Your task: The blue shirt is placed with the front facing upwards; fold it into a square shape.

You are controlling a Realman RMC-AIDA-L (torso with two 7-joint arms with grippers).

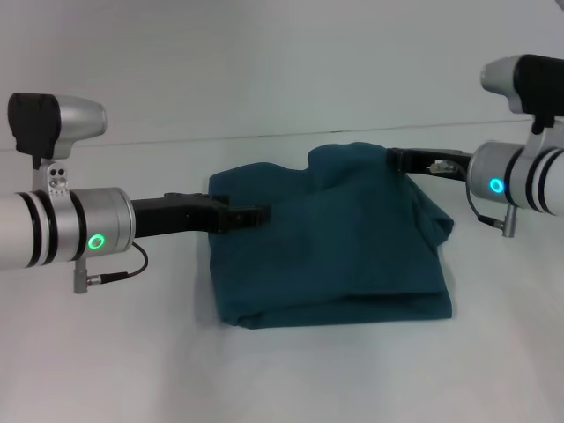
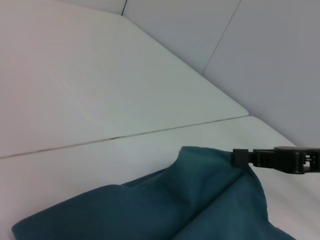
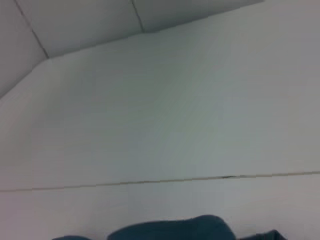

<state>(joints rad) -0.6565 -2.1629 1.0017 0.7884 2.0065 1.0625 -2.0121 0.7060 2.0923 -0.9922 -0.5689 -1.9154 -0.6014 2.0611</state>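
Note:
The blue shirt (image 1: 335, 256) lies bunched in a rough rectangle at the middle of the white table, plain teal side showing and no lettering visible. My left gripper (image 1: 263, 213) reaches in over the shirt's left edge and is shut on a fold of the upper layer. My right gripper (image 1: 397, 159) is shut on the far right corner, which stands up as a raised hump. The left wrist view shows that hump of the blue shirt (image 2: 200, 200) meeting the right gripper (image 2: 239, 156). Only the top of the blue shirt (image 3: 175, 229) shows in the right wrist view.
The white table (image 1: 132, 370) stretches around the shirt on all sides. A thin seam (image 2: 125, 135) crosses it behind the shirt. Pale wall panels (image 2: 280, 60) rise beyond the far edge.

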